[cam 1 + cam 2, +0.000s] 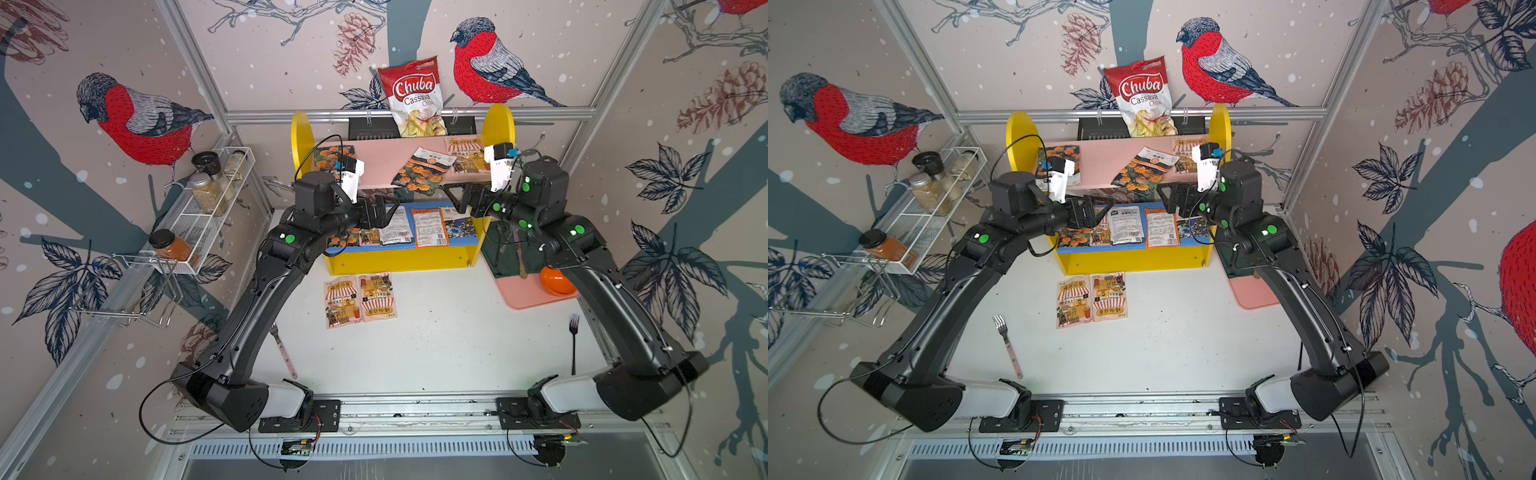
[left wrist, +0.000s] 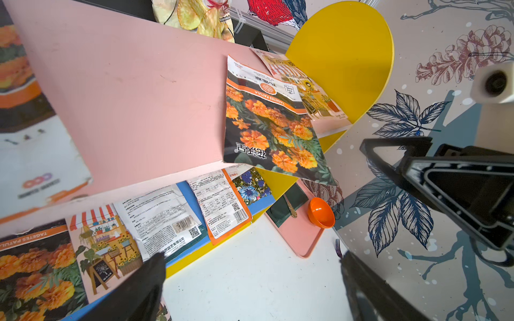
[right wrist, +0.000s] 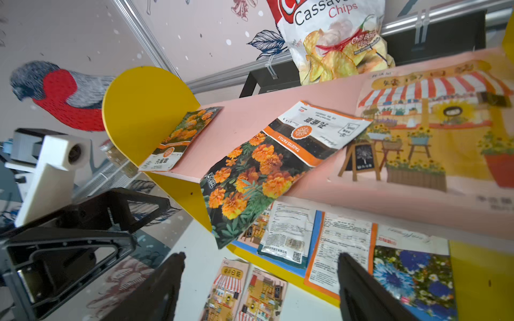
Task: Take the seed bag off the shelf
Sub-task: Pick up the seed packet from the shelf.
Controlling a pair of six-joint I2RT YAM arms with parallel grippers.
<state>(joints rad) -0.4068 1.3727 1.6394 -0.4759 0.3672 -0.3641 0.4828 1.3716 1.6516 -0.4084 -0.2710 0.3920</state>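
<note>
Two grippers face each other high in front of the shelf (image 1: pixel 503 120). In both top views the seed bag (image 1: pixel 420 174), printed with marigolds, lies askew just above the gap between them. Its upper end rests on the pink upper board (image 1: pixel 382 160), right of centre, and its lower corner hangs over the front edge.

The left gripper (image 1: pixel 388 208) is spread wide with nothing between its fingers, and the right gripper (image 1: pixel 459 198) is likewise parted and empty. Each wrist view shows the bag clear of that arm's own fingers, which rise from the bottom edge of the frame.

The upper board also carries a second marigold bag (image 1: pixel 332 156) at its left end and a shopfront-print bag (image 1: pixel 465 153) at its right. The blue lower board (image 2: pixel 262 204) holds a row of flat bags, the rightmost showing blue flowers.

A chips bag (image 1: pixel 415 95) stands behind the shelf. Two shopfront bags (image 1: pixel 359 299) lie side by side on the white table (image 1: pixel 436 353), below the shelf in the frame.

At the right, a pink tray (image 1: pixel 523 297) holds a dark green cloth (image 1: pixel 505 253) and an orange bowl (image 1: pixel 555 282). At the left, a wire rack (image 1: pixel 199 232) holds spice jars.

The left arm covers the lower board's left end. In a top view the right arm hides the bowl and much of the tray (image 1: pixel 1254 295). The small print on the bags cannot be read.
</note>
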